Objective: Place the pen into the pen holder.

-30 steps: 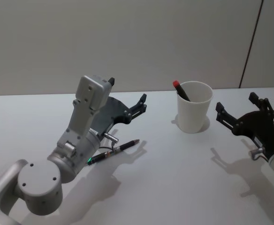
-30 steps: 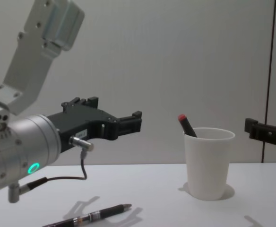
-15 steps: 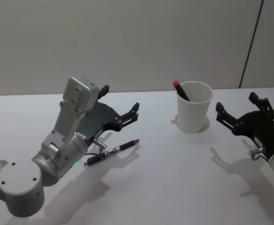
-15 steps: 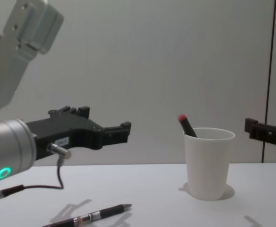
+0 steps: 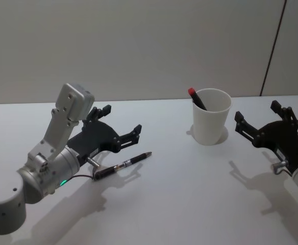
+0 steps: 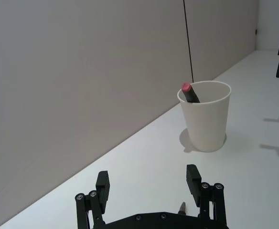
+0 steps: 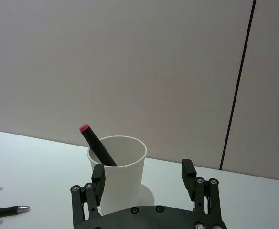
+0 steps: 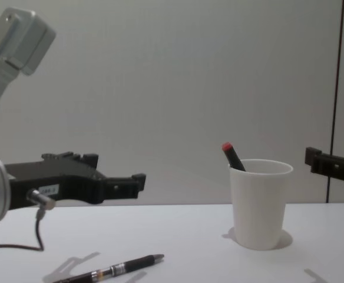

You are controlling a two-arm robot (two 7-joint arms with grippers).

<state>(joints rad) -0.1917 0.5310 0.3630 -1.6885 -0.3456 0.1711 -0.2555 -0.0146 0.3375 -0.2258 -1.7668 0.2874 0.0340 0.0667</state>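
A dark pen (image 5: 122, 165) lies flat on the white table (image 5: 179, 204), and is also seen low in the chest view (image 8: 110, 270). My left gripper (image 5: 122, 120) hovers open just above and behind it, holding nothing; its fingers (image 6: 193, 177) frame the scene ahead. The pen holder (image 5: 210, 125) is a white paper cup standing upright at the back right, with a black marker with a red cap (image 5: 195, 97) leaning inside. My right gripper (image 5: 257, 112) hangs open to the right of the pen holder (image 7: 118, 174), apart from it.
A plain wall (image 5: 139, 46) rises close behind the table's far edge. Bare tabletop stretches between the pen and the cup (image 8: 259, 206) and across the front.
My left arm has drawn back to the left and sunk lower, its gripper staying open over the pen. The pen, the cup and the right arm have not moved.
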